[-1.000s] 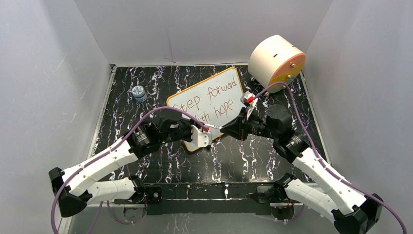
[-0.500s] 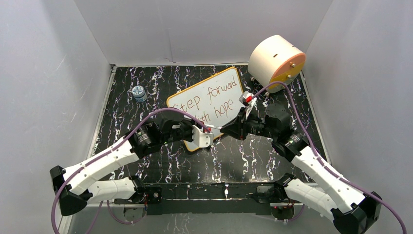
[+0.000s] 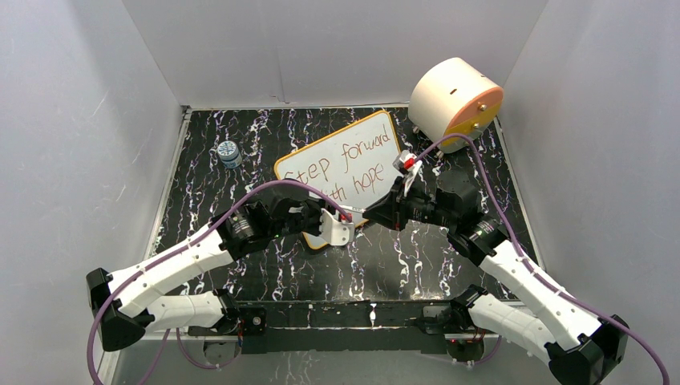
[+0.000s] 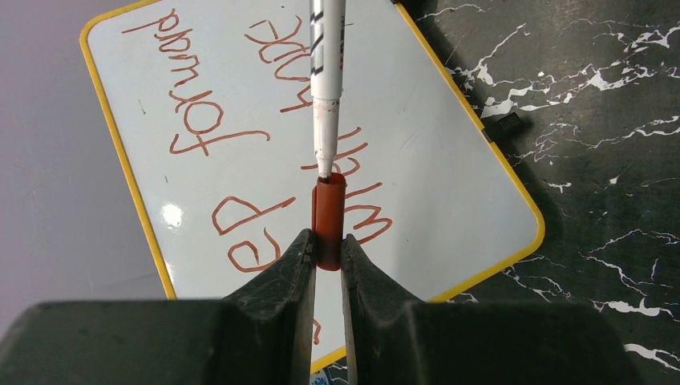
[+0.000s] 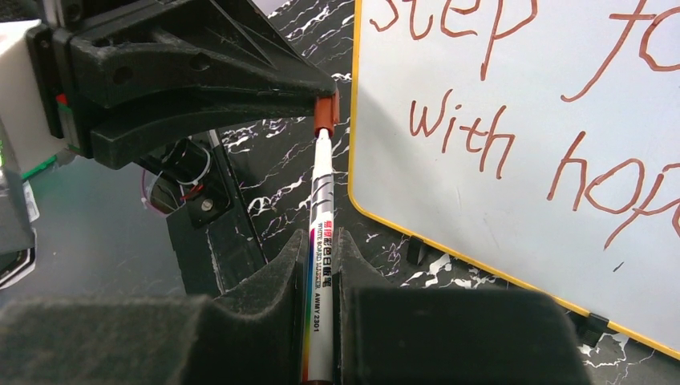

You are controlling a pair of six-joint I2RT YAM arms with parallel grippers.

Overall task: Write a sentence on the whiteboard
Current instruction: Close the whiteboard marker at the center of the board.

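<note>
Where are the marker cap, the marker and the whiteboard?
marker cap [image 4: 329,216]: left wrist view, middle of the red tube.
marker [image 5: 321,196]: right wrist view, printed white barrel.
whiteboard [image 4: 437,152]: left wrist view, bare white surface.

Whiteboard [image 3: 374,131] lies mid table [image 3: 200,200], skewed, right end farther back; orange-yellow frame, rounded corners. The sentence [image 3: 362,154] reads "Step forward with hope": reddish-brown marker, two lines.

A black tabletop [image 3: 265,138] veined with white marble streaks sits enclosed by plain pale grey panel walls [image 3: 337,48] rising behind it and along both its sides.
</note>
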